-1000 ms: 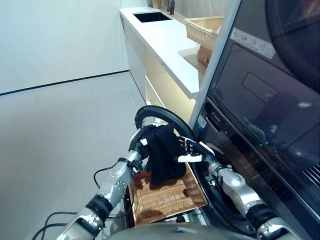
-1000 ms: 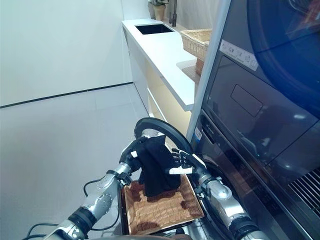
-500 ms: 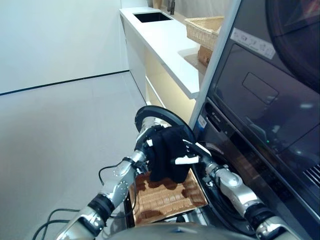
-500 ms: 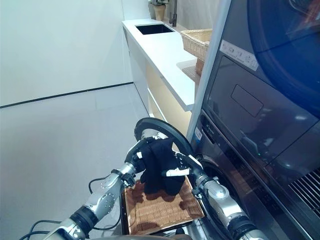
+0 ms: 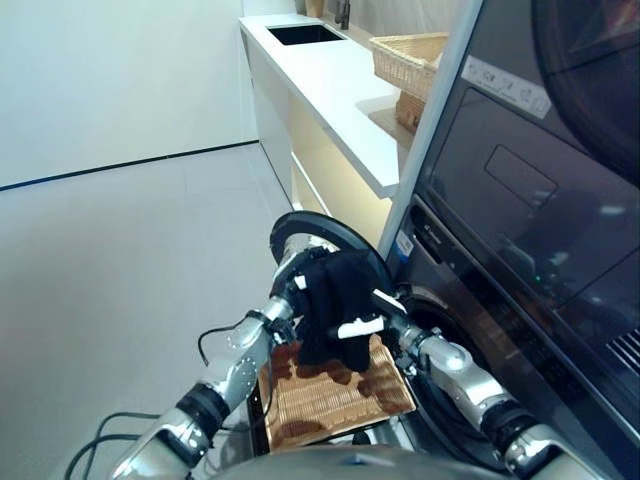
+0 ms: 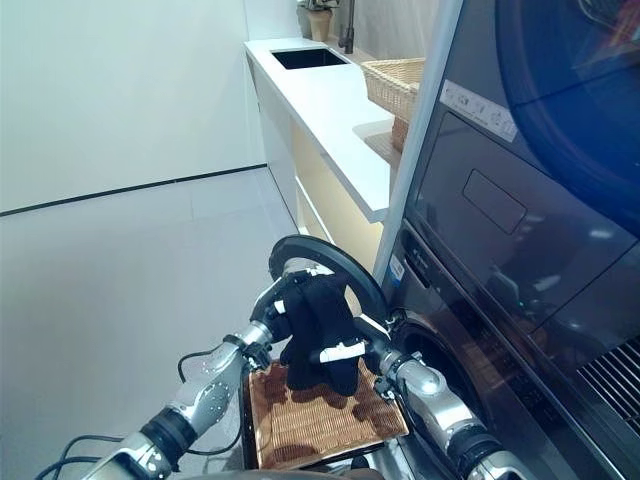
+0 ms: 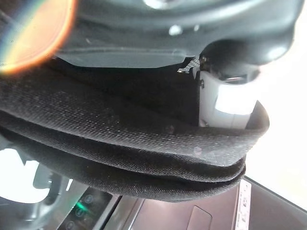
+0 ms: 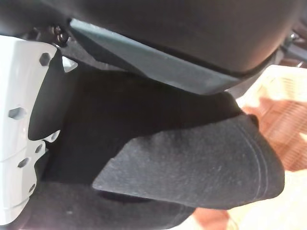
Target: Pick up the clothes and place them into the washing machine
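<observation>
A black garment (image 5: 335, 298) hangs bunched between my two hands, just above a flat wicker basket (image 5: 330, 402). My left hand (image 5: 291, 287) grips its near side from the left. From the right, my open right hand (image 5: 388, 312) meets it with the white thumb (image 5: 358, 327) laid across the front. In the wrist views the black garment (image 7: 134, 158) folds over the left palm, and the garment (image 8: 192, 158) is pressed under the right palm. The washing machine's round door (image 5: 300, 226) stands open behind the cloth. Its dark opening (image 6: 425, 352) lies just to the right.
No clothes lie in the wicker basket. A white counter (image 5: 335, 85) with a sink (image 5: 303, 33) runs along the far side, with another wicker basket (image 5: 410, 55) on it. The dark appliance front (image 5: 520, 200) fills the right; open floor (image 5: 120, 260) lies to the left.
The left hand has carried the black garment a little right, towards the machine's opening. The right hand, still open, now has its thumb laid across the cloth.
</observation>
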Robot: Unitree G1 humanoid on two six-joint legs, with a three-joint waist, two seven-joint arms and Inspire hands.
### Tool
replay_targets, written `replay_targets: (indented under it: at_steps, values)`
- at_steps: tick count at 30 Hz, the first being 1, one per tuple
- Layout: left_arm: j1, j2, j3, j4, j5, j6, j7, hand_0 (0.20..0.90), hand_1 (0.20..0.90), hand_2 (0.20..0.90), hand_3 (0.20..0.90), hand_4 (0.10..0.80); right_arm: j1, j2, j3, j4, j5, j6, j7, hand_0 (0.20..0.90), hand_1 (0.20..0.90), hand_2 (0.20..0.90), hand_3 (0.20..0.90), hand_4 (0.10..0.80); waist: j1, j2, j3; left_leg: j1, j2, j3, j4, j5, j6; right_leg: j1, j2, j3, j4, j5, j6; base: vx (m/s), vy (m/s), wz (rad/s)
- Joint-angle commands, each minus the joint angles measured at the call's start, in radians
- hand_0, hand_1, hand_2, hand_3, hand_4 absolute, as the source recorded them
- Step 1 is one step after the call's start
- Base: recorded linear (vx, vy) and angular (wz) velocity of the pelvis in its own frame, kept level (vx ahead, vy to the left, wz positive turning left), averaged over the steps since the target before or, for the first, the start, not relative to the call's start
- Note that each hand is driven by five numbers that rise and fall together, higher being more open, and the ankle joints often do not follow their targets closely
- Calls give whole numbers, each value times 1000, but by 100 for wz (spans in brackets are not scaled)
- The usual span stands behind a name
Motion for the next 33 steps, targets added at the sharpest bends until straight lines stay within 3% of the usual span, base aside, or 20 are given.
replay_targets:
  at_steps: [1,11,13,14,16,33]
  values:
    - [-193,-55,12,-112,-48,-101,-46,200,200,200,200,300,-111,53,21,16,56,-85,18,900,900,900,900,800,19,-58,-102,-30,35,-47,59,-5,-81,-42,-76,7,76,46,66,0,0,0]
    - [-216,-68,12,-131,-51,-112,-28,200,200,200,200,300,-126,74,50,17,65,-80,27,900,900,900,900,800,19,-58,-101,-31,35,-48,61,-5,-81,-39,-76,4,77,45,67,0,0,0]
    - [-218,-69,15,-134,-55,-113,-26,200,200,200,200,300,-125,76,49,13,72,-78,27,763,763,763,763,702,20,-59,-101,-31,36,-49,61,-5,-81,-38,-77,4,77,46,67,0,0,0]
    - [-218,-71,15,-132,-58,-113,-24,200,200,200,200,300,-126,81,49,17,74,-78,26,733,733,733,733,680,21,-59,-101,-31,36,-48,60,-5,-81,-38,-76,3,77,45,67,0,0,0]
    - [-218,-74,16,-131,-59,-114,-21,200,200,200,200,300,-126,90,46,27,77,-80,23,200,200,200,200,300,20,-58,-102,-30,36,-48,61,-5,-81,-37,-76,3,77,46,67,0,0,0]
    - [-190,-66,30,-115,-45,-115,-19,200,200,200,200,300,-89,98,-6,29,138,-89,12,200,200,200,200,300,17,-61,-101,-30,37,-44,65,-8,-80,-38,-75,9,76,45,66,0,0,0]
